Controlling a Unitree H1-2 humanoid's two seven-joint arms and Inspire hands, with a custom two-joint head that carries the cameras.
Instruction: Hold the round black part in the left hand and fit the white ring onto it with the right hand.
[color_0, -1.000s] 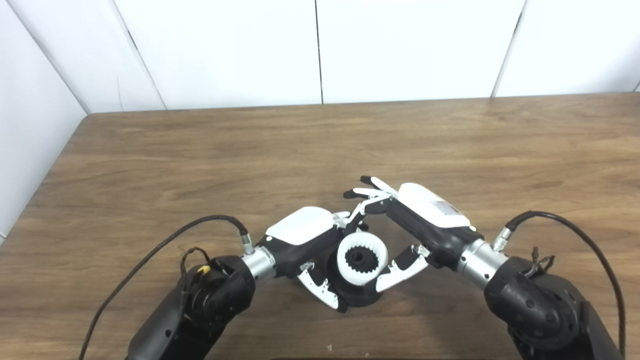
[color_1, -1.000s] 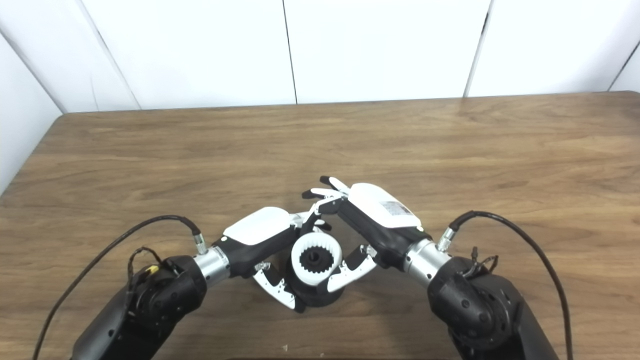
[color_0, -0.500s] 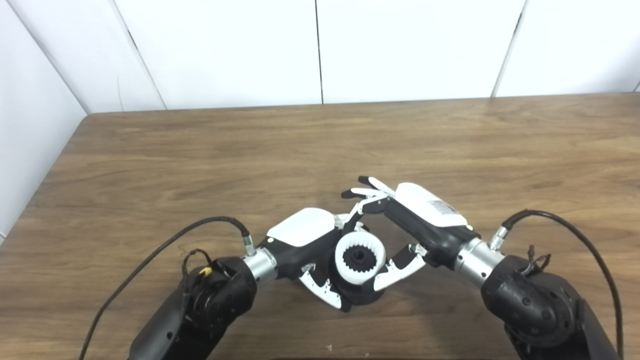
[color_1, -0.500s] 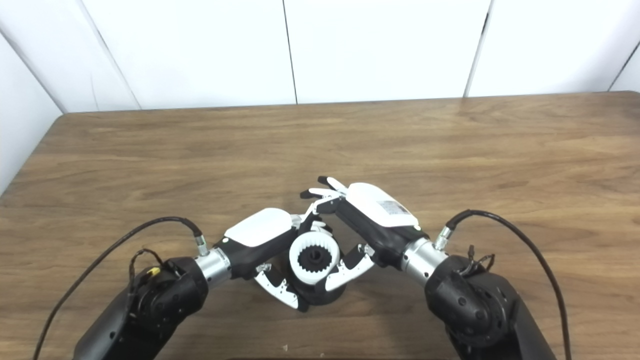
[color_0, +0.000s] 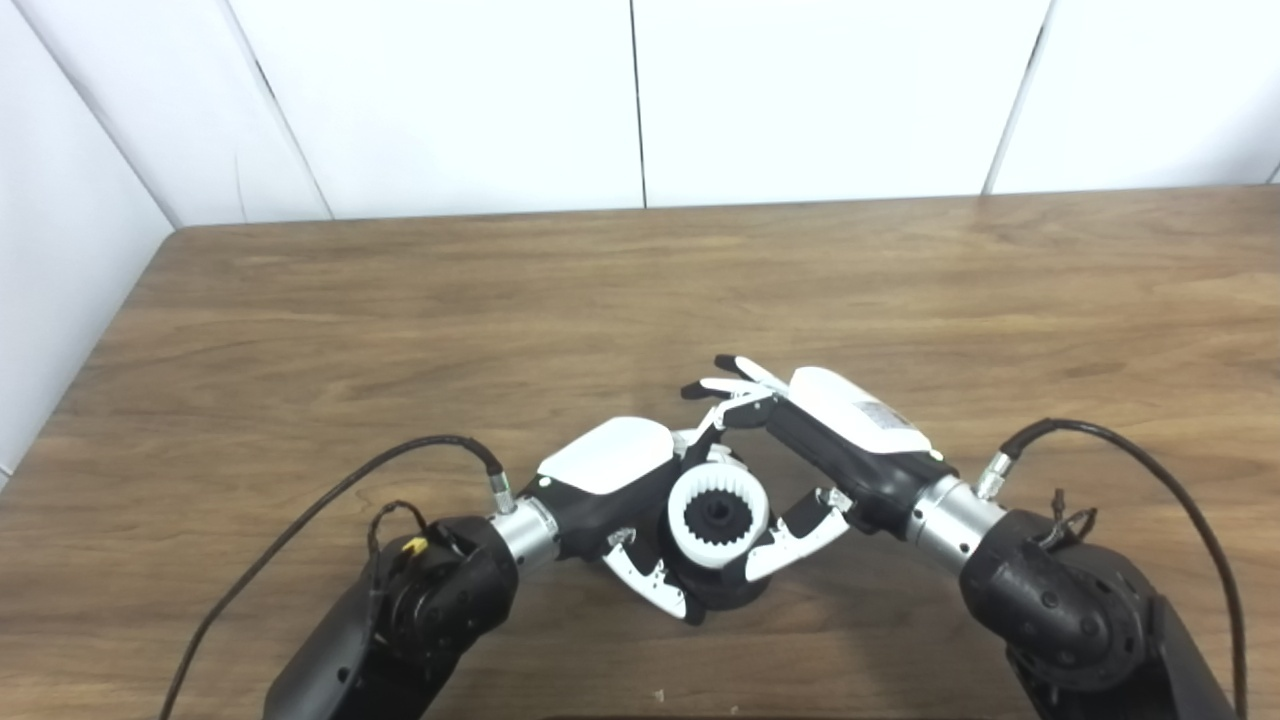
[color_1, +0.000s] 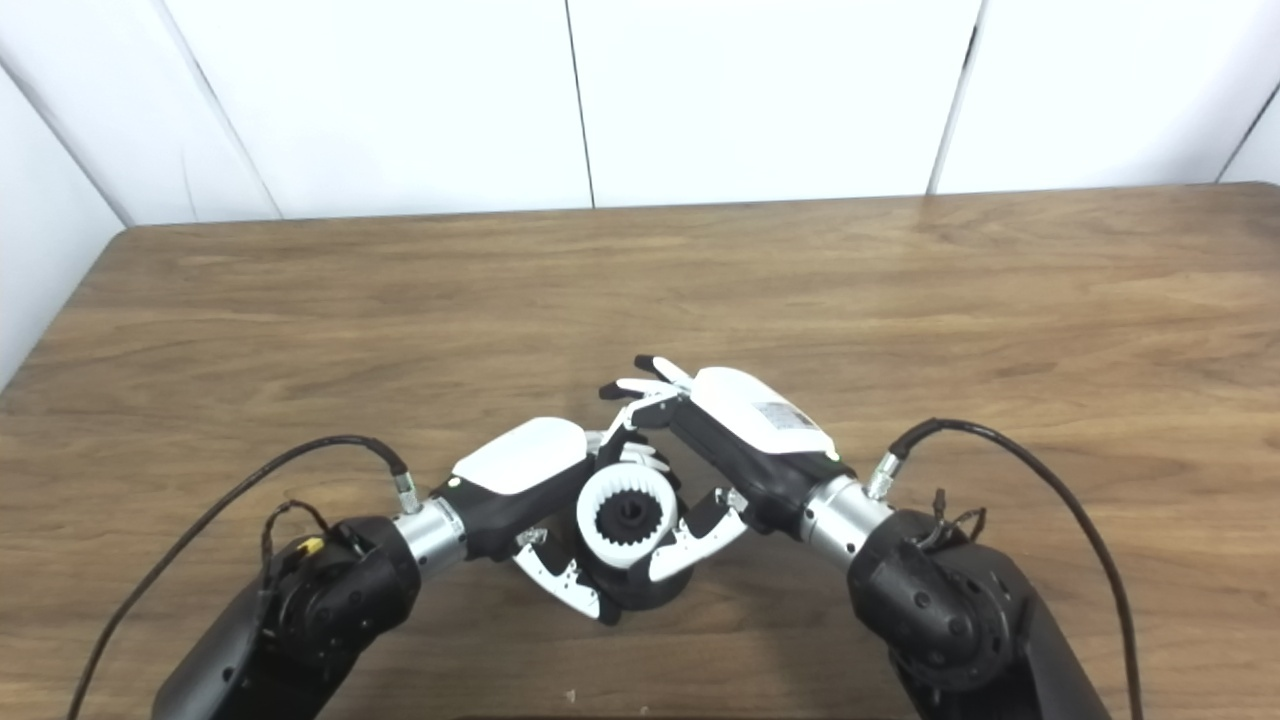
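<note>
White ring (color_0: 718, 515), toothed on its inner edge, sits on top of the round black part (color_0: 728, 590) near the front of the wooden tabletop (color_0: 640, 290), between the two hands. The left hand (color_0: 612, 480) wraps the black part from the left, thumb under its front. The right hand (color_0: 830, 445) grips the ring, thumb against its right rim, other fingers (color_0: 725, 385) stretched out behind.

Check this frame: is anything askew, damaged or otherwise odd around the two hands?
Nothing stands out. The toothed white ring sits on the round black part, cradled between the left hand and the right hand above the wooden table. No damage or debris is visible.
</note>
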